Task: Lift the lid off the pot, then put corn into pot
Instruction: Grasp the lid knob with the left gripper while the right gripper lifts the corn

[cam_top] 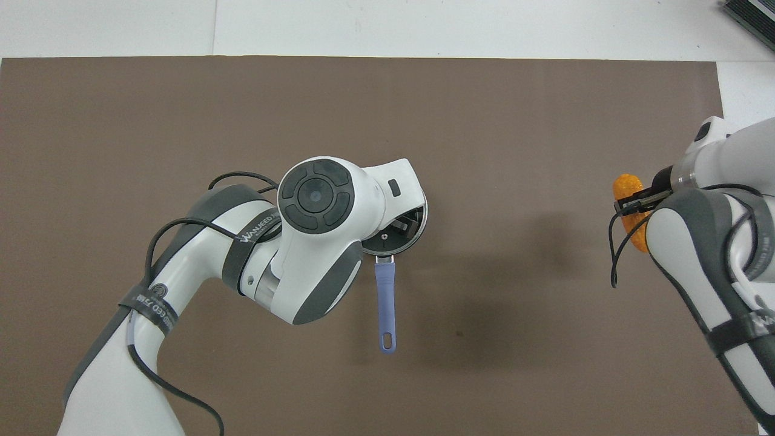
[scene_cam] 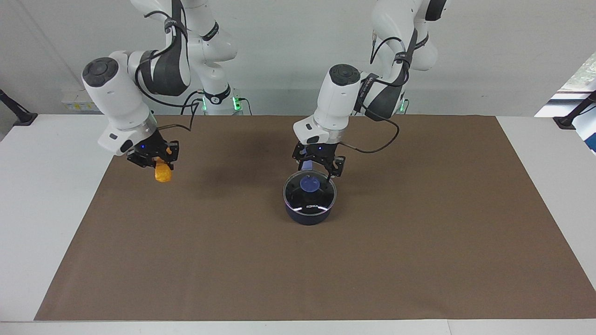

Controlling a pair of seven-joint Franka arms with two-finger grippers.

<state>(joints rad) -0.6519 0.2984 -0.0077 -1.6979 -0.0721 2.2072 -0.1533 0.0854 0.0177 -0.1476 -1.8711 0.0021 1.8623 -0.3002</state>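
The dark navy pot (scene_cam: 309,215) stands on the brown mat mid-table with the glass lid (scene_cam: 296,196) on it, blue knob (scene_cam: 309,184) at the centre. My left gripper (scene_cam: 320,171) is open and hangs just above the lid, by the knob, not gripping it. In the overhead view my left arm hides most of the pot; a part of the lid (cam_top: 413,233) and the long blue-purple handle (cam_top: 385,303), pointing toward the robots, show. My right gripper (scene_cam: 160,164) is shut on the orange corn (scene_cam: 163,175) and holds it in the air over the mat's edge at the right arm's end; the corn (cam_top: 627,189) also shows from overhead.
The brown mat (scene_cam: 298,279) covers most of the white table (scene_cam: 46,195). Nothing else stands on it.
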